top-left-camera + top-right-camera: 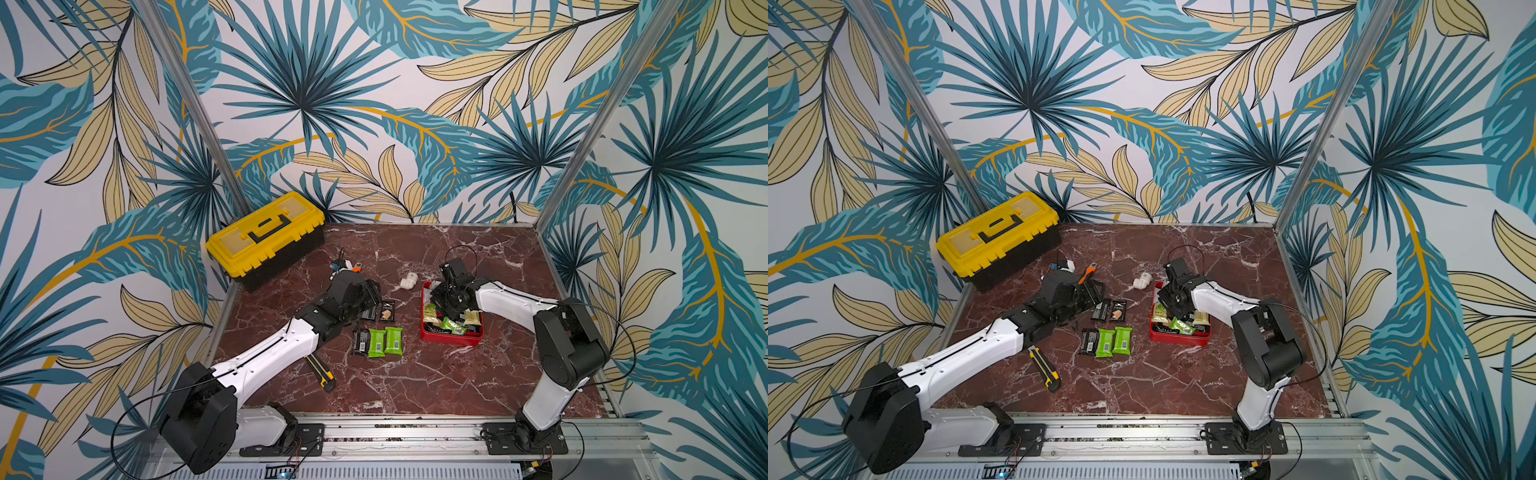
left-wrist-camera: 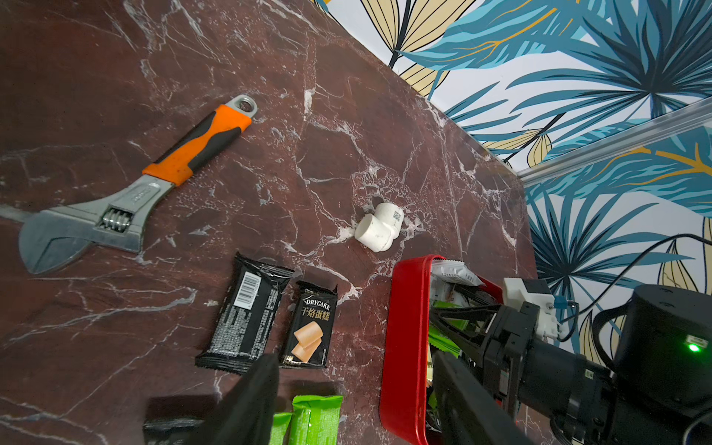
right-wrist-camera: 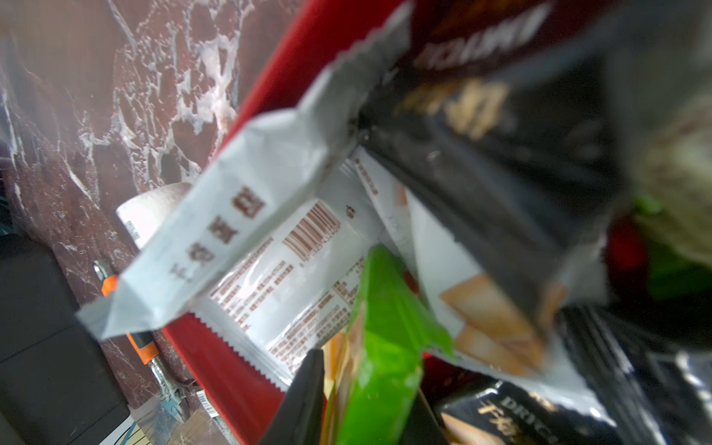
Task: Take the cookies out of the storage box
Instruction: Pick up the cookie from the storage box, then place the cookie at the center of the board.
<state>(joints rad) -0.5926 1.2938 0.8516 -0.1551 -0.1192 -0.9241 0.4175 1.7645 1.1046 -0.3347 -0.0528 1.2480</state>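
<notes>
— Right wrist view: the black packet (image 3: 501,127) nearest the lens is a smear, print unreadable.
— The right gripper (image 3: 368,375)?
— Fingers (image 3: 304,397) cut off by the frame edge. A green packet (image 3: 385,327) sits between them; whether they pinch it cannot be told.
— Top views?
— Its tips are buried among the cookies (image 1: 430,313) in the storage box (image 1: 451,338). The wrench (image 1: 356,269) shows only an orange end beside the left arm (image 1: 274,353), the rest hidden. The utility knife (image 1: 322,372) runs partly under that arm. Packet print too small to read.
</notes>
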